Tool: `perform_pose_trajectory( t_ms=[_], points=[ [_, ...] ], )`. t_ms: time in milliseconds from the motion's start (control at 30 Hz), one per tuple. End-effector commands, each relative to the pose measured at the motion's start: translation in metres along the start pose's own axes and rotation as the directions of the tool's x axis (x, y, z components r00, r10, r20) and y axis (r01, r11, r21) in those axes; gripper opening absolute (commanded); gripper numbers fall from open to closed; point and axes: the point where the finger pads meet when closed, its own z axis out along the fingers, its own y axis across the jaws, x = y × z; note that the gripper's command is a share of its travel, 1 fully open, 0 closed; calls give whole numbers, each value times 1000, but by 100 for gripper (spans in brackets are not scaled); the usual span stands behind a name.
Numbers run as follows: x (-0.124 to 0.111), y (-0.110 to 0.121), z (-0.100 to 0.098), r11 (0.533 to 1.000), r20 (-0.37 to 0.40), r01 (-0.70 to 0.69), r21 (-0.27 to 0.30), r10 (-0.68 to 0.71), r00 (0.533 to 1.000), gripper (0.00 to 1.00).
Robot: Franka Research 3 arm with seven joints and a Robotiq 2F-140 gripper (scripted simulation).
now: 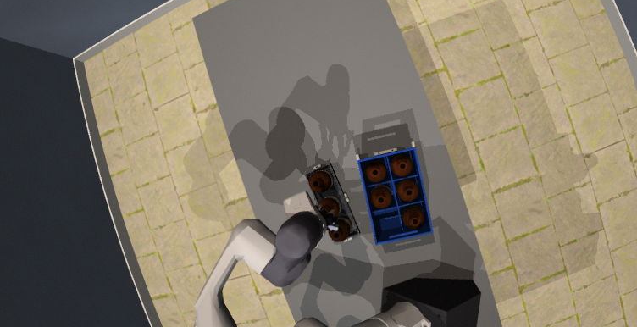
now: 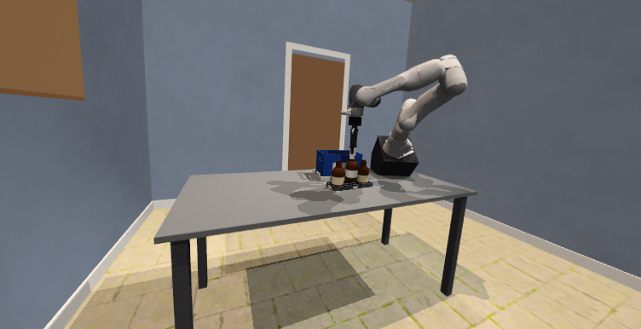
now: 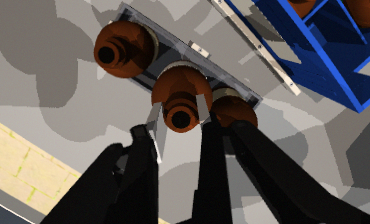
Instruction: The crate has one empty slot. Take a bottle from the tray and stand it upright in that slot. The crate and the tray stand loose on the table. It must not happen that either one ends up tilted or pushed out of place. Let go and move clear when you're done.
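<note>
From the top, we see the blue crate (image 1: 425,191) with five bottles and one empty slot (image 1: 389,225) at its near-left corner; the tray (image 1: 352,217) stands just left of it with free table between. In the exterior view, the middle bottle (image 2: 351,169) sits higher than its two neighbours, so we judge the lift is begun and the carry and placing are left. At the wrist, the gripper (image 3: 181,116) is closed on this bottle's neck, with a neighbour bottle (image 3: 235,111) just beside the right finger.
</note>
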Motion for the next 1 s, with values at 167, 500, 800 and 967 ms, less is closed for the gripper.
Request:
perform_pose_trajectory(
  t_ms=[167, 500, 800, 967],
  points=[
    [2, -1, -3, 1000, -5, -1, 1, 1, 1000, 0],
    [2, -1, -7, 1000, -5, -1, 1, 1, 1000, 0],
    [3, -1, -13, 1000, -5, -1, 1, 1, 1000, 0],
    [3, -2, -19, 1000, -5, -1, 1, 1, 1000, 0]
  ],
)
